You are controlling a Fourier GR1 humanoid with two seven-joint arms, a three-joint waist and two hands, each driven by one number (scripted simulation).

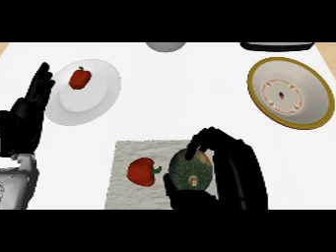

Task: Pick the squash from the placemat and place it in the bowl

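The white counter (192,98) fills the view, with strips of wood showing past its far left and far right corners. A broad bare stretch runs through the middle, between the plate on the left and the bowl on the right, and more open room lies near the right edge beyond the right arm. The bowl (291,92), gold-rimmed with a patterned white inside, sits at far right and holds nothing that can be made out apart from its own markings. The white plate (97,98) lies at far left with a small red pepper (80,78) on it. The pale placemat (127,192) lies near, centre, its near edge cut off by the view. On it the dark green squash (190,170) sits at the right side, with a second red pepper (143,172) just beside it to the left. The right hand (232,162) curls round the squash, fingers over its far side and thumb at its near side. The left hand (26,115) stands open at the left edge, fingers up, beside the plate. Two things at the far edge are cut off: a grey round one (165,46) and a dark one (277,46).
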